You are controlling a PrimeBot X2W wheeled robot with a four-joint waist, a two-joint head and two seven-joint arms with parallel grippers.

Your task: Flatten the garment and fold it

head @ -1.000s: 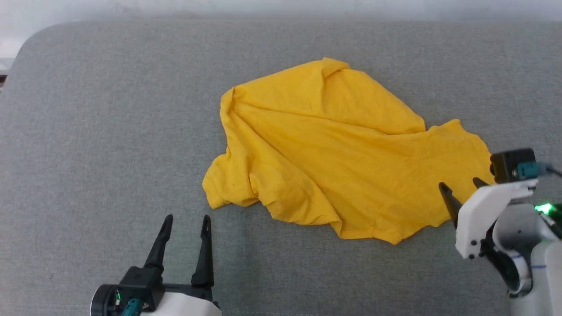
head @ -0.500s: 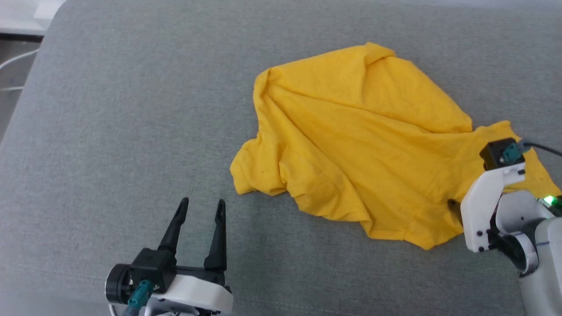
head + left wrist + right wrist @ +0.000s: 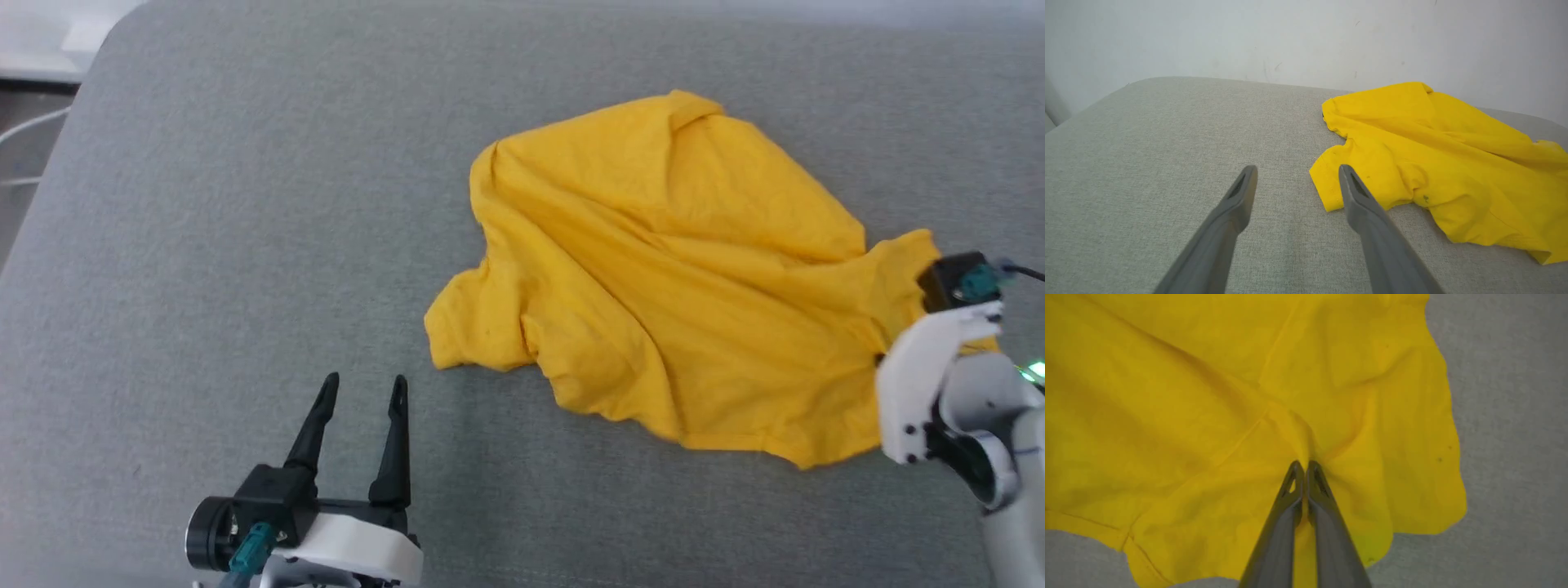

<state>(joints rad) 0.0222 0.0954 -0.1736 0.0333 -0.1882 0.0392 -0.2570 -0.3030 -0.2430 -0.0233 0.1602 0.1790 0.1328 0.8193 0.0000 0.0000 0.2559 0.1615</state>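
— The garment (image 3: 678, 269): soft matt cloth, creased, no sheen.
— The grey cushion (image 3: 245, 204) is coarser, a matt woven fabric. The left gripper (image 3: 365, 380) looks like smooth dark plastic.

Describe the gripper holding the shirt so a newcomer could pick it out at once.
On the wide grey cushion lies a crumpled yellow shirt. At the shirt's right edge is the right gripper, jaws pinched shut on a fold of cloth. The left gripper, unlike it, stands off the shirt with jaws wide apart.
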